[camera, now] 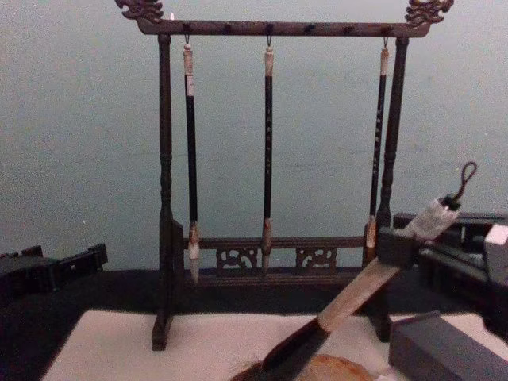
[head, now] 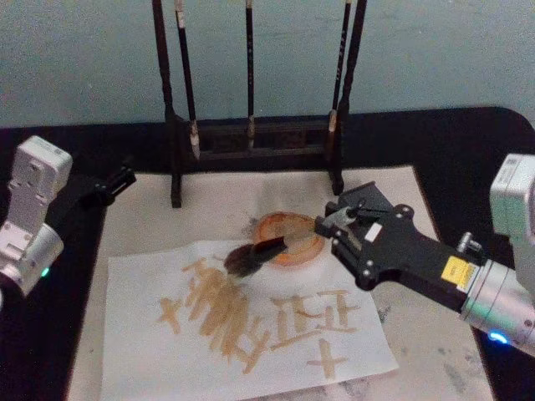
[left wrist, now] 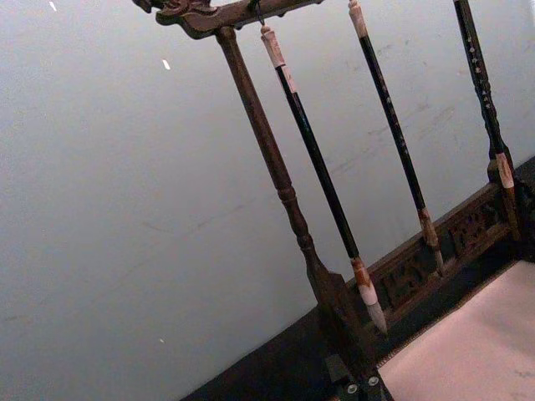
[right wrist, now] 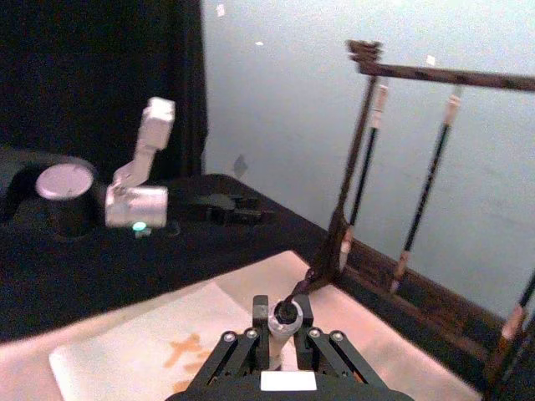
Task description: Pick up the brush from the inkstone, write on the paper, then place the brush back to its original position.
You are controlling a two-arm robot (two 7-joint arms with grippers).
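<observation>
- The head camera is looking steeply down onto the paper (head: pixel 134 359), with the rack (head: pixel 292 138) standing beyond.
- The chest camera is sitting low, facing level at the rack from near.
- The left wrist camera is pointing up at the rack's post and the wall (left wrist: pixel 125 209).
- The right wrist camera is looking over the right gripper (right wrist: pixel 282 322), across the paper, toward the rack.
- All four are sharing the rack; head and chest are also sharing the brush (head: pixel 267 251).

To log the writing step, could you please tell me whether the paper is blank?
No, the paper carries tan strokes, the right gripper holds the tilted brush, and the left gripper is off to the left.
</observation>
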